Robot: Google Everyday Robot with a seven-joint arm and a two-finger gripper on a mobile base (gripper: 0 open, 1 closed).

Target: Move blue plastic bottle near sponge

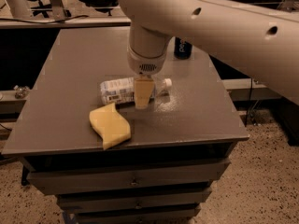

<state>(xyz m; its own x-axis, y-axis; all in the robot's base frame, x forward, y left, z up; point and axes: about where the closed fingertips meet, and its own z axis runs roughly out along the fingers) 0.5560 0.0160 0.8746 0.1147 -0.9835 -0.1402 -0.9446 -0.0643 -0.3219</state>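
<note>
Single view: high, front of table (65, 125), angled down, close; end effector (143, 98) mid-frame.

- Arm (224, 27): single, pale cream, thick-shelled; enters from the upper right and spans the top of the view.
- Wrist (147, 48): cylindrical, turned mostly down.
- Gripper (142, 99): tan, hanging beneath the wrist, tip low over the middle of the table (70, 78).
</note>
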